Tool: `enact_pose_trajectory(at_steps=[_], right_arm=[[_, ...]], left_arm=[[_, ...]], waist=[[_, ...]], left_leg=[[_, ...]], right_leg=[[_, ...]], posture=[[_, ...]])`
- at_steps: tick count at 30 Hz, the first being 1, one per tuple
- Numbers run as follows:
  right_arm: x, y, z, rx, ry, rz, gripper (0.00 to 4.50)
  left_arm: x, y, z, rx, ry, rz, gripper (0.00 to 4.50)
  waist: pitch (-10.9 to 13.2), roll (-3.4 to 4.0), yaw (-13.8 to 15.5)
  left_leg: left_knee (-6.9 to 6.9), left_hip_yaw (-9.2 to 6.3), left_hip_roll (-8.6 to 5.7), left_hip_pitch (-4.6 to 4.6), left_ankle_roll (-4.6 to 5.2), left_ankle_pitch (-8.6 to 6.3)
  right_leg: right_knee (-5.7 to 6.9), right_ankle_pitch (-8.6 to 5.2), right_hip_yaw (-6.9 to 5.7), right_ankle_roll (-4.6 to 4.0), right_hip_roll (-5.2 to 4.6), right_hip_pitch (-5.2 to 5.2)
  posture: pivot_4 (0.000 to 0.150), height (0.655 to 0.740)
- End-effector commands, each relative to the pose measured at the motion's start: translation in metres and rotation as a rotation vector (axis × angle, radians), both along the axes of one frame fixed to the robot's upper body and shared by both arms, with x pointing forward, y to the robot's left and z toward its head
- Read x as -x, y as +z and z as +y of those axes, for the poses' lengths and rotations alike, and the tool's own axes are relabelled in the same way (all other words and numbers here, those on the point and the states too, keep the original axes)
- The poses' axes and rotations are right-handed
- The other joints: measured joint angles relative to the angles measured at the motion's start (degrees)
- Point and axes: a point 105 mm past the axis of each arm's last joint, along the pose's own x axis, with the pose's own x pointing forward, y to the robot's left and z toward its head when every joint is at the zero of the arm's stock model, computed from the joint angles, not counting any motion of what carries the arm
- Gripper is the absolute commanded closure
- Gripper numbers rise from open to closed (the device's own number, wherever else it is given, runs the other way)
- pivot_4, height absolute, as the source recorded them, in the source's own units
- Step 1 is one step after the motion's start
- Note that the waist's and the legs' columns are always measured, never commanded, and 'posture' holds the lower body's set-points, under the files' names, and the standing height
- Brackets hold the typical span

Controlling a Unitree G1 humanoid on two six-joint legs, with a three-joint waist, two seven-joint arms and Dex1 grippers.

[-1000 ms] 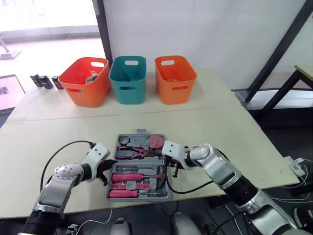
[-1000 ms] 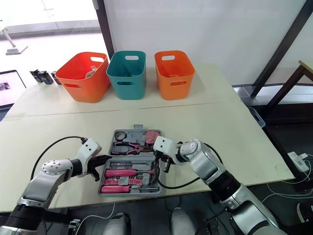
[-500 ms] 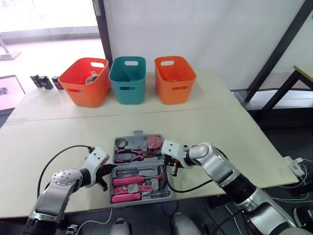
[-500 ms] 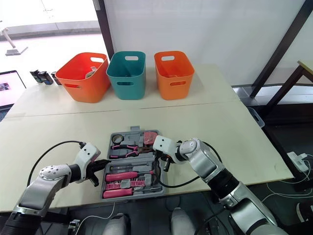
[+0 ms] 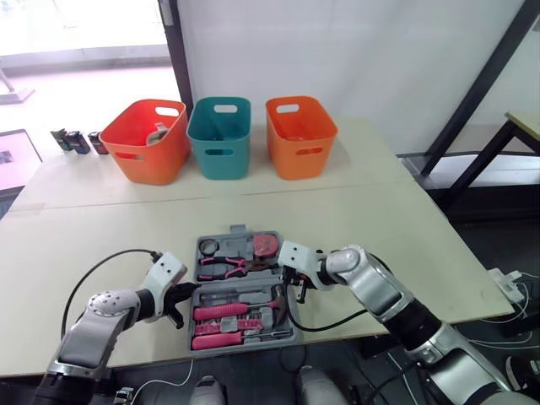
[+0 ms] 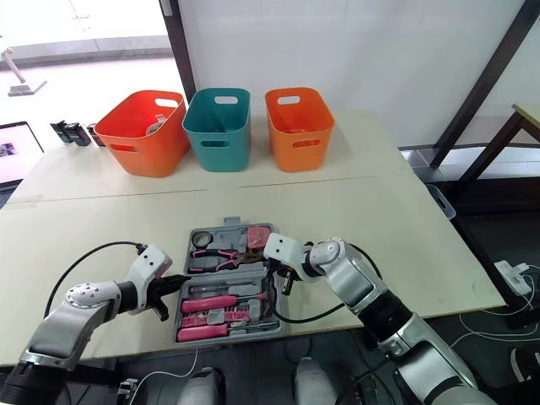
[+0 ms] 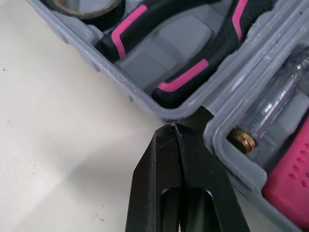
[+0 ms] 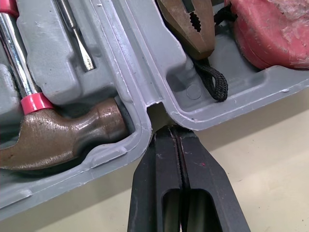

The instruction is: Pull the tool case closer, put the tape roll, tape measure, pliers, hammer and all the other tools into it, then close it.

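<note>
From the head: open grey case (image 5: pixel 239 229) flat on the worktop (image 5: pixel 405 228), fully packed. In its far half, tape roll (image 5: pixel 210 245), pliers (image 5: pixel 226 267) and tape measure (image 5: pixel 268 245). In its near half, hammer (image 5: pixel 218 312) among other pink-handled tools. Left gripper (image 5: pixel 187 295) at the case's left edge, right gripper (image 5: pixel 294 287) at its right edge, both level with the hinge. Three bins (image 5: pixel 219 135) well beyond the case.

From the left wrist: left gripper pressed together, tips touching the case rim at the hinge notch. Pliers handles and tape roll just inside that rim.

From the right wrist: right gripper likewise pressed together, pinching nothing, tips at the case's opposite hinge notch. Hammer head in one half. Pliers' nose, a black strap (image 8: pixel 212 79) and tape measure in the other.
</note>
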Motion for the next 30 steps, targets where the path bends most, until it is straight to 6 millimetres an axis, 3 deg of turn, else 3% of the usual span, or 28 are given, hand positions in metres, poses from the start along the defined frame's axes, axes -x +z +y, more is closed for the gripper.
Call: enact_pose_trajectory(at_steps=[1,4,8,12,18,30], right_arm=[[-0.009,0.017,-0.014,-0.014,-0.053,-0.047,4.47],[-0.013,0.028,-0.025,-0.033,-0.096,-0.077,4.47],[-0.013,0.046,-0.040,-0.070,-0.152,-0.114,4.47],[-0.001,0.061,-0.039,-0.182,-0.173,-0.089,4.47],[0.020,0.058,-0.035,-0.231,-0.177,-0.004,4.47],[0.013,0.070,-0.025,-0.277,-0.218,0.001,4.47]], left_arm=[[0.003,0.012,0.033,-0.041,0.080,0.013,4.50],[0.004,0.031,0.045,-0.038,0.088,-0.045,4.50],[0.009,0.090,0.026,0.142,-0.105,-0.426,4.50],[0.036,0.095,-0.001,0.393,-0.291,-0.300,4.50],[0.049,0.056,-0.024,0.426,-0.424,-0.160,4.50],[0.053,-0.014,-0.035,0.315,-0.502,-0.046,4.50]], waist=[[0.0,-0.01,0.1],[0.1,-0.06,0.2],[0.1,-0.07,0.7],[0.1,-0.08,0.8],[0.1,-0.10,0.5],[0.1,-0.10,0.3]], left_leg=[[-0.01,0.00,0.00,-0.09,0.00,0.00],[-0.04,0.03,0.00,-0.34,0.00,0.00],[-0.16,0.09,0.00,-0.63,-0.01,0.00],[-0.17,0.11,0.00,-0.76,-0.01,0.01],[-0.04,0.12,-0.01,-0.75,-0.01,0.01],[-0.03,0.13,0.00,-0.77,-0.01,0.01]], right_leg=[[0.00,0.00,0.00,0.00,0.00,-0.09],[0.00,0.00,0.01,0.00,-0.02,-0.39],[-0.05,-0.01,0.00,0.02,-0.06,-0.69],[-0.07,-0.01,0.00,0.03,-0.07,-0.78],[-0.08,-0.01,0.03,0.00,-0.09,-0.76],[-0.08,0.05,0.04,-0.08,-0.07,-0.81]], posture=[[0.150,0.7400],[0.150,0.7400],[0.150,0.7400],[0.150,0.7400],[0.150,0.7400],[0.150,0.7400]])
